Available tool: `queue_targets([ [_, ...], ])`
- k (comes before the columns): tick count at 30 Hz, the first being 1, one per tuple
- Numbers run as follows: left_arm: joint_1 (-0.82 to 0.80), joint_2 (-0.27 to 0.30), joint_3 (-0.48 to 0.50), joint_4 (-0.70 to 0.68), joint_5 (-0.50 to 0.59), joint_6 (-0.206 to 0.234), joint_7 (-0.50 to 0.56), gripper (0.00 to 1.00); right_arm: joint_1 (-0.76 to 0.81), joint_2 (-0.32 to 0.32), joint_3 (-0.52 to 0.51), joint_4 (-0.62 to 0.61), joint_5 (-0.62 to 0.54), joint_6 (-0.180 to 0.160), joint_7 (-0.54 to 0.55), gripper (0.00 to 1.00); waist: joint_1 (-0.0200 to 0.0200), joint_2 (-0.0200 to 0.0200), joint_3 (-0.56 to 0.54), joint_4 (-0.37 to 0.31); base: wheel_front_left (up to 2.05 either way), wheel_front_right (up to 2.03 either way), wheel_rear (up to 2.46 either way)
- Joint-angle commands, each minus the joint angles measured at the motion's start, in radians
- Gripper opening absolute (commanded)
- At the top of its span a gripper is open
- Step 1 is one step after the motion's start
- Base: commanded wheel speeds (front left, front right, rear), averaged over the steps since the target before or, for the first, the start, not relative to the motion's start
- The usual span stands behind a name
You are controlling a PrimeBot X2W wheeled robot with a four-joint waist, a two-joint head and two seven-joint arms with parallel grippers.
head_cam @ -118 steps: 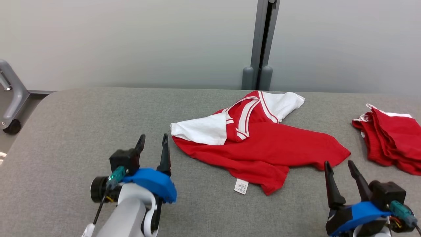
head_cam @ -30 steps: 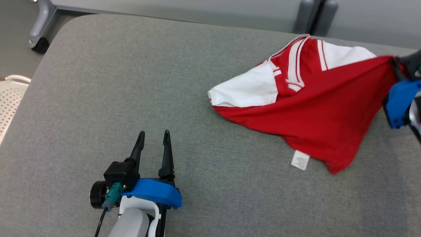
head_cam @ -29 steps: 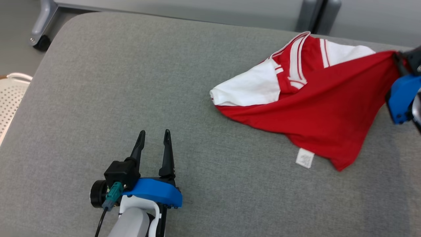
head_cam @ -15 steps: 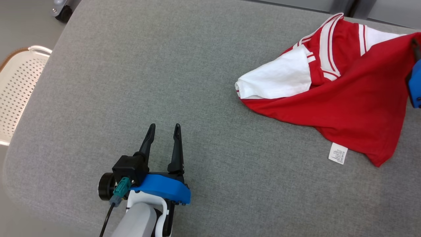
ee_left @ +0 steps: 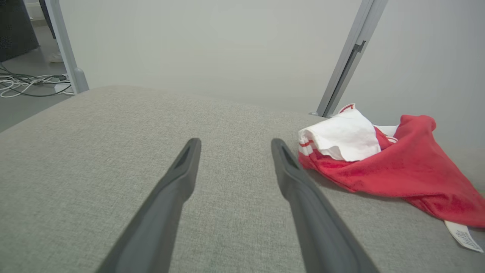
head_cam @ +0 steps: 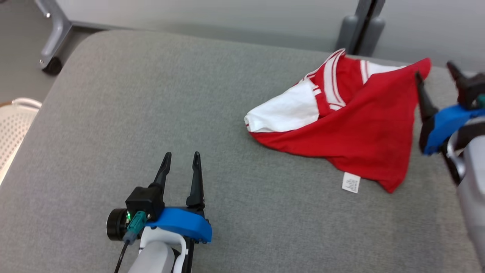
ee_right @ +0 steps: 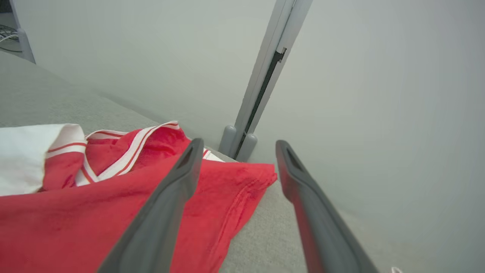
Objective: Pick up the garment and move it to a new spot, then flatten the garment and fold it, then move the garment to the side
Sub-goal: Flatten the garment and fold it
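Where all the work rests, table: a wide grey padded top. It carries the garment on its far right part, and nothing is lifted off it.
Garment: a red shirt with white sleeves and striped trim. It lies crumpled in a rough triangle, with one sheet of red cloth thrown across the body. I judge the task to be at an early stage. The shirt seems to be set down at its spot, but it is not flattened, not folded and not moved to the side, so all these steps are left.
Right gripper: the jaws are spread wide and hold nothing. It stands at the right edge of the garment. In the right wrist view the red cloth lies below the finger on that view's left, and its edge reaches into the gap between the two fingers.
Left gripper: the jaws are also spread and empty, low over bare table. The garment is well apart from it, ahead and to its right, and the white sleeve is the nearest part.
Raised corner: the red tip stands up a little, just beside the inner finger of the right gripper. Whether they touch, I cannot tell.
Care label: a small white tag at the near hem, flat on the table and apart from both grippers.
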Motion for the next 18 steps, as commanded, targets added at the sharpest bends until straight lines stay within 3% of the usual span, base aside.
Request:
queue_targets([
  [1, 0.021, 0.002, 0.006, 0.010, 0.003, -0.003, -0.004, 1.00, 0.060, 0.026, -0.020, -0.024, 0.020, 0.000, -0.016, 1.00, 0.0001, 0.0001, -0.060, -0.052, 0.00, 0.00, 0.00],
  [11, 0.055, 0.008, -0.001, 0.035, 0.008, -0.010, -0.004, 1.00, 0.413, 0.225, -0.189, -0.245, 0.055, 0.000, -0.047, 1.00, 0.0001, 0.0001, -0.139, -0.104, 0.00, 0.00, 0.00],
  [18, 0.042, 0.018, -0.028, 0.055, 0.021, -0.019, 0.006, 1.00, 0.538, 0.292, -0.237, -0.371, 0.060, 0.000, -0.027, 1.00, 0.0001, 0.0001, -0.150, -0.112, 0.00, 0.00, 0.00],
])
